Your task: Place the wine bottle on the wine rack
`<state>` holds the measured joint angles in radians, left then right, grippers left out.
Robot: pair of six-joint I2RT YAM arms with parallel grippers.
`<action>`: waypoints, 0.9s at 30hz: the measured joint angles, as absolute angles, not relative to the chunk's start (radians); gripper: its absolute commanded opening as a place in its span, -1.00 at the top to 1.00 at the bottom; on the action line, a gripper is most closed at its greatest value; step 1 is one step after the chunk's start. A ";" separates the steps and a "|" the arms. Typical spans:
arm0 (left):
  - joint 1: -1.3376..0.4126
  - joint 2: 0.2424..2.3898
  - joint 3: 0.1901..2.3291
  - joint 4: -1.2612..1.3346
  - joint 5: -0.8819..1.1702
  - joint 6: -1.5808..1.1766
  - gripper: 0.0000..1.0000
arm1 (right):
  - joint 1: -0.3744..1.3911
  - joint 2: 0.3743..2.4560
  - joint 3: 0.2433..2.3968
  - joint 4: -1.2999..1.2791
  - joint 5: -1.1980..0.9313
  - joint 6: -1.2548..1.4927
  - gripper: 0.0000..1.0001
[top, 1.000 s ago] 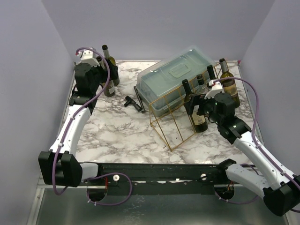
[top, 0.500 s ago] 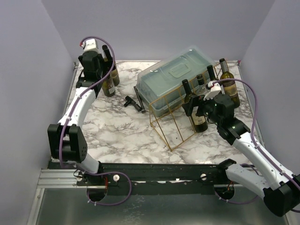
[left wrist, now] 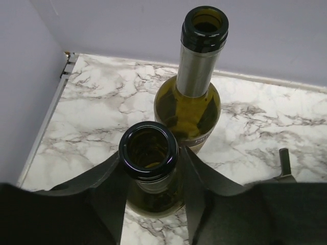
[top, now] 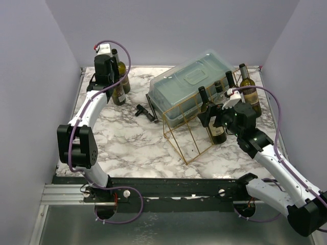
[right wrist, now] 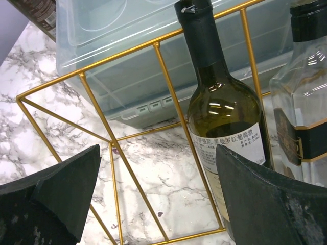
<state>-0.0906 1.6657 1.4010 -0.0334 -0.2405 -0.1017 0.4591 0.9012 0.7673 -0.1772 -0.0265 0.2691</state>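
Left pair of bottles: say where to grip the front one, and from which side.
Probably the neck, under the lip, from the near side, a finger on each flank. The front bottle stands upright, its neck slim, and the lip should stop slipping; the back bottle crowds its far side. The left gripper straddles that neck.

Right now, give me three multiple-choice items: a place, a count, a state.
1. The thin gold wire wine rack stands: A) on the near side of the translucent bluish plastic box; B) on its lid; C) in the far left corner.
2. Green glass wine bottles in the far left corner: A) one; B) two; C) four.
3. The right gripper is: A) shut on the rack; B) shut on a bottle; C) open, empty.
Key: 1 A, the top view shows it before the box; 2 B, the left wrist view shows one before another; 3 C, its fingers stand wide apart.
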 measured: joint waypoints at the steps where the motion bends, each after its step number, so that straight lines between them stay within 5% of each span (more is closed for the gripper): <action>1: -0.091 1.666 1.402 -0.033 -0.241 -0.093 0.43 | 0.459 0.902 0.767 -0.177 -0.032 0.274 -0.94; 5: -0.090 1.667 1.406 -0.036 -0.224 -0.085 0.79 | 0.459 0.903 0.769 -0.188 -0.043 0.299 -0.94; 10: -0.089 1.646 1.399 -0.060 -0.212 -0.077 0.98 | 0.459 0.900 0.795 -0.227 -0.056 0.328 -0.94; 27: -0.160 1.165 1.234 -0.246 -0.036 -0.029 1.00 | 0.611 0.938 0.889 -0.252 -0.182 0.464 -0.90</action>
<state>-0.1600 1.1652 1.2335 -0.2459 -0.0364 -0.0292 0.6109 0.9379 0.8890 -0.2520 -0.1822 0.4637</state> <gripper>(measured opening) 0.321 0.951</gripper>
